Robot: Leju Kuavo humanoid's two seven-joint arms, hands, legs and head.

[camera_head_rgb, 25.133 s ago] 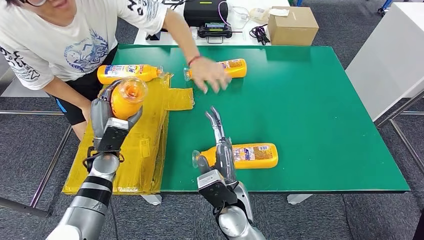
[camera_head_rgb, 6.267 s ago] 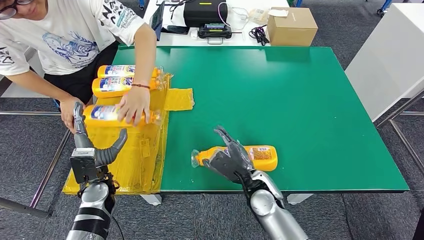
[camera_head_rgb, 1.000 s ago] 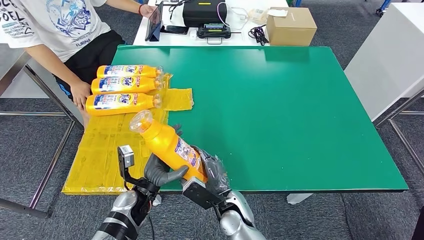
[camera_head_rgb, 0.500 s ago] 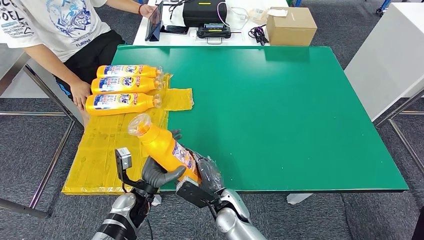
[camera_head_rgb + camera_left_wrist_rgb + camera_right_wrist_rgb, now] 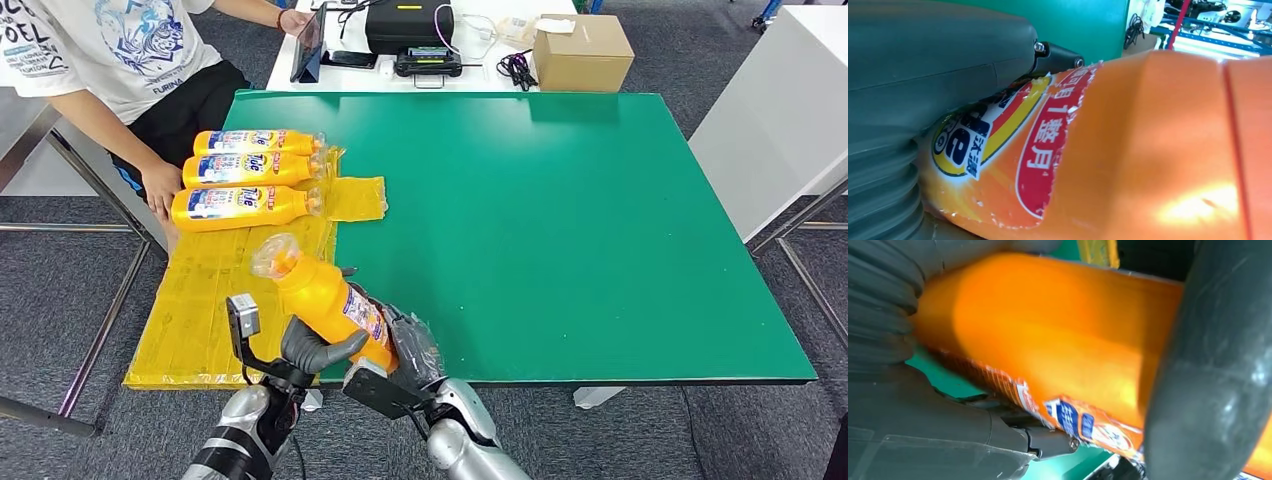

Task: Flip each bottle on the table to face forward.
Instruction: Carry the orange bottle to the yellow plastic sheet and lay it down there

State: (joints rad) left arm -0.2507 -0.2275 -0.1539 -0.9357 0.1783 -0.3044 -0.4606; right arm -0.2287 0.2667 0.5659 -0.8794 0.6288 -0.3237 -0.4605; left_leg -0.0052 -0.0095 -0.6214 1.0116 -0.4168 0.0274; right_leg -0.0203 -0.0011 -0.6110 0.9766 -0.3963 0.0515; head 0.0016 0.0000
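Head view: the left hand (image 5: 312,348) clasps the orange bottle (image 5: 325,300) off the counter (image 5: 560,230), fingers wrapped round it, the right hand open against it, likely mid-handover for turning.

The held bottle (image 5: 328,303) is bright orange with a clear cap and a red, yellow and blue label. Three matching orange bottles (image 5: 245,181) lie on crinkled yellow sheeting (image 5: 230,300) — beside it, the green table (image 5: 560,220). Far off sits a brown cardboard box (image 5: 585,50); the hands are grey — left hand (image 5: 315,347), right hand (image 5: 405,355).

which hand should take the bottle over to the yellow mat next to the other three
Left, probably. The left hand already grips the orange bottle, and it sits on the side of the yellow mat, where three bottles lie.
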